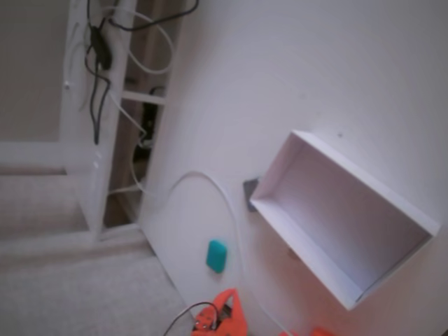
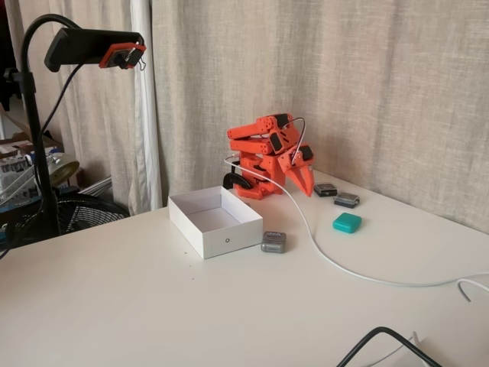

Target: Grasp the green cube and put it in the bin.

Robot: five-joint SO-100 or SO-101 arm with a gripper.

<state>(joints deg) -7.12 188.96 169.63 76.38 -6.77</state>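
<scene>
A white cable [image 2: 328, 256] snakes across the white table [image 2: 137, 306] between the green cube [image 2: 347, 222] and the bin [image 2: 215, 221], running back to the folded orange arm [image 2: 267, 153]. The cube lies on the tabletop just beside the cable, apart from the bin and near two small grey blocks [image 2: 336, 195]. A dark grey square [image 2: 273, 241] sits against the bin's outer wall. The gripper [image 2: 307, 186] points down at the table close to the arm's base, holding nothing; its jaws are shut. Beige curtains [image 2: 367, 84] hang behind, and a camera on a black gooseneck stand [image 2: 34, 115] leans over the table. The other fixed view is blurred, cutting the arm off at its lower edge.
</scene>
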